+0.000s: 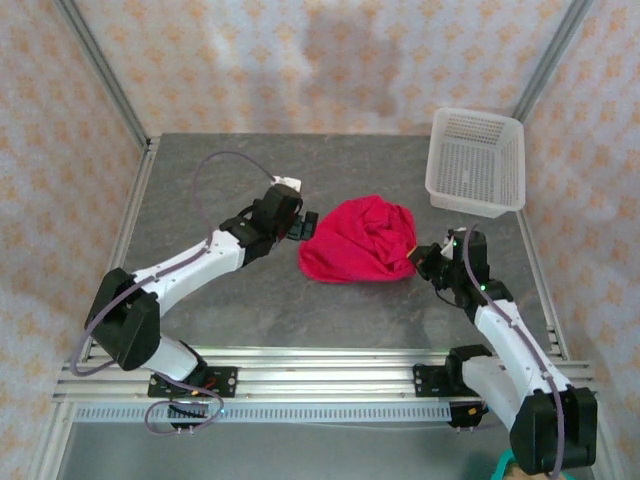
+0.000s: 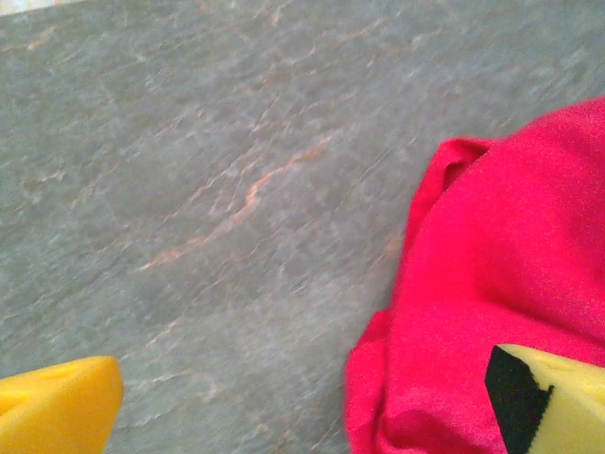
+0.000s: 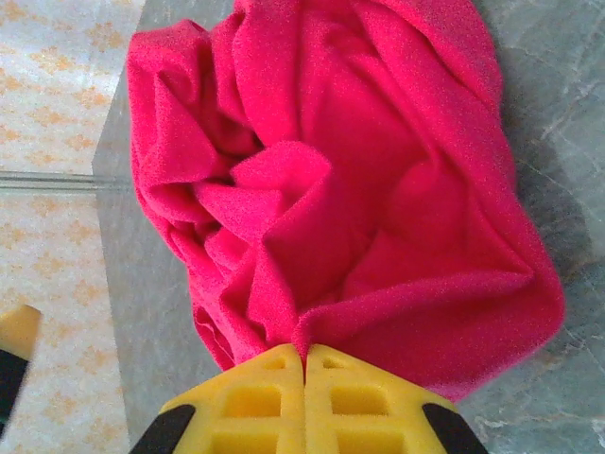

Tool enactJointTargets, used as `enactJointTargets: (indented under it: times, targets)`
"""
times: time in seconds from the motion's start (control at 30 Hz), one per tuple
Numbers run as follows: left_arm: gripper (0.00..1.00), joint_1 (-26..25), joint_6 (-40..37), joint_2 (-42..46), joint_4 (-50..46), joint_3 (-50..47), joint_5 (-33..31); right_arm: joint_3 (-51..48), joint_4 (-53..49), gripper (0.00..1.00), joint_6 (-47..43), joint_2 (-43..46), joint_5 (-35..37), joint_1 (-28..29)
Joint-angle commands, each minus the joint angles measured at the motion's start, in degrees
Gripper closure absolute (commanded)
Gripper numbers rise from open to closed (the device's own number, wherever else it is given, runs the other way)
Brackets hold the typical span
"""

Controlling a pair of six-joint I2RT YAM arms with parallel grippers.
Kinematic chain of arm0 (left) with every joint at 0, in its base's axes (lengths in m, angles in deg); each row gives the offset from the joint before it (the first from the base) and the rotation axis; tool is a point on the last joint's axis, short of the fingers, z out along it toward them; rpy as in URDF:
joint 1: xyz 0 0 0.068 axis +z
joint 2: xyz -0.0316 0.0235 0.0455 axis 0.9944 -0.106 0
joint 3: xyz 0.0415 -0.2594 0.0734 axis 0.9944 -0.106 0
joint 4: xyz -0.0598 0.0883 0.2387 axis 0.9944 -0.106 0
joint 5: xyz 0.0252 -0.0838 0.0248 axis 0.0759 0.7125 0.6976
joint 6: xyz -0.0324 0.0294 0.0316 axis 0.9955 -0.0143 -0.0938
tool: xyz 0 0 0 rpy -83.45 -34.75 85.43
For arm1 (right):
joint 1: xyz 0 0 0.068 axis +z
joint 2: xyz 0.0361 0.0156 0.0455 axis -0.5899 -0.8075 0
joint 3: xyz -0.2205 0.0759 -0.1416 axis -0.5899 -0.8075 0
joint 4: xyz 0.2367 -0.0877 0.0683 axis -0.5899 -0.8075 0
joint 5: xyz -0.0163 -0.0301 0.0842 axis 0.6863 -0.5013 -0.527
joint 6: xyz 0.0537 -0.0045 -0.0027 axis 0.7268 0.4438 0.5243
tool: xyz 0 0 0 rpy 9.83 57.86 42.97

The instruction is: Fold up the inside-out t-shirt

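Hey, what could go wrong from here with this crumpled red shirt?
The bright red-pink soft fabric t-shirt lies bunched; the right gripper pinches one edge fold, so pulling might drag the whole heap or slip off. The open left gripper holds nothing, so its grab could catch several layers.

The bright red-pink t-shirt (image 1: 357, 241) lies bunched in a rumpled, deeply creased heap on the grey tabletop (image 1: 220, 170), right of centre.
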Motion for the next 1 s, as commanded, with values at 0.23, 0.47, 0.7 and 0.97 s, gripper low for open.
enactJointTargets:
  times: [0.23,0.47,0.7,0.97]
  targets:
    - [0.00,0.02,-0.89,-14.90,-1.62,17.04,36.54,-2.33,-2.07,1.00,-3.05,2.85,2.39,0.20]
    - [0.13,-0.50,5.40,-23.72,-0.34,20.64,43.13,-2.55,-1.02,1.00,-2.74,2.28,2.85,0.21]
    - [0.28,-1.41,10.89,-31.74,-0.10,25.29,43.42,-2.54,-1.11,1.00,-2.58,2.37,2.62,0.22]
    - [1.00,1.21,10.32,-33.88,-9.18,37.14,39.27,-3.49,-3.94,1.00,-1.75,4.06,5.50,0.22]
